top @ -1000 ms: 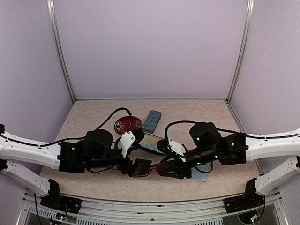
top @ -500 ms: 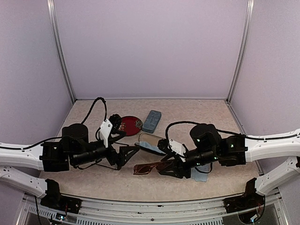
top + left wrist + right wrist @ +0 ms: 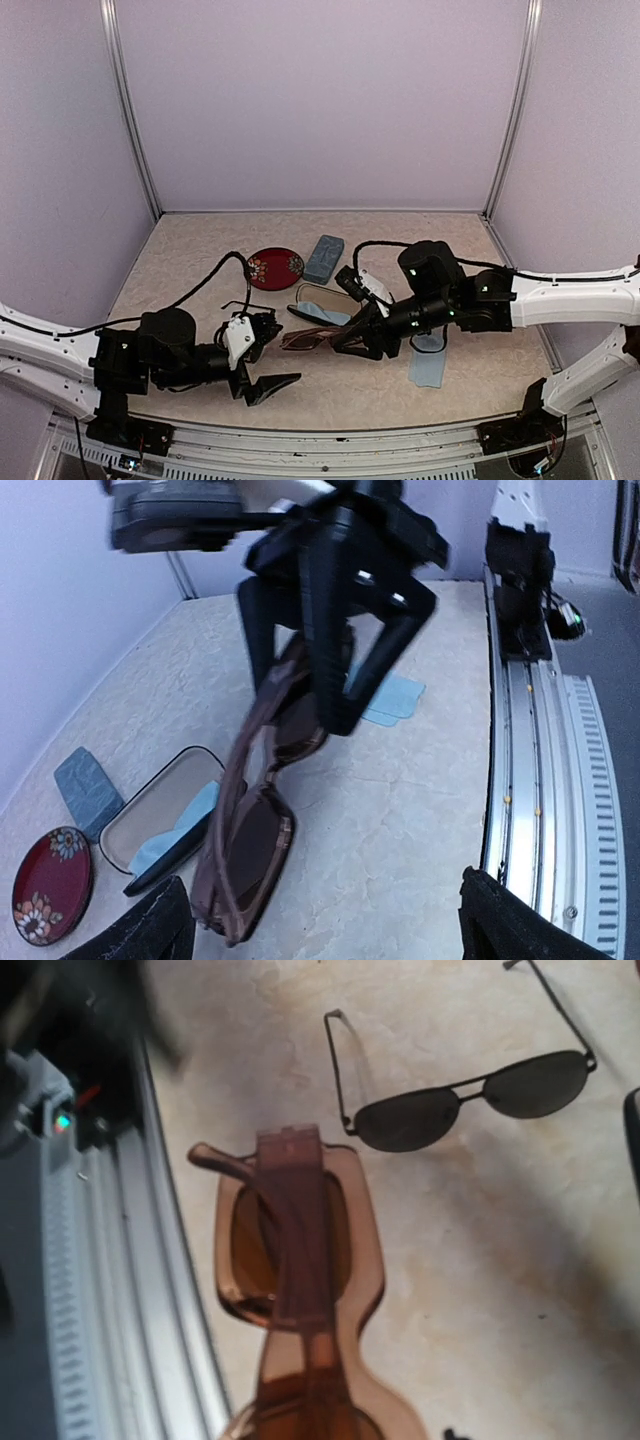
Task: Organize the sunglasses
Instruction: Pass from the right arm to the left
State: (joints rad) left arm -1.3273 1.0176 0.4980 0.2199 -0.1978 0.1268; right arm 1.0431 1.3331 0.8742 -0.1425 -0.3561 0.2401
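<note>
My right pincer (image 3: 352, 338) gripped the brown sunglasses (image 3: 308, 341) above the table (image 3: 420, 240). My left pincer (image 3: 322, 900) stood open, empty, near left.

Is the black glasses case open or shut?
Open: the black case shows its pale lining, with a blue cloth lying inside.

We take the open case (image 3: 315, 293) as our mark on the table (image 3: 190, 260). In it lies a cloth (image 3: 322, 314). Behind it sits the closed case (image 3: 323, 258), and behind it to the left, just beside that one, the dish (image 3: 274, 267). Left of it lies the thin pair (image 3: 405, 1120). Just before it the right gripper (image 3: 350, 338) holds the thick pair (image 3: 305, 341). Before it to the right lies a second cloth (image 3: 428, 365).
</note>
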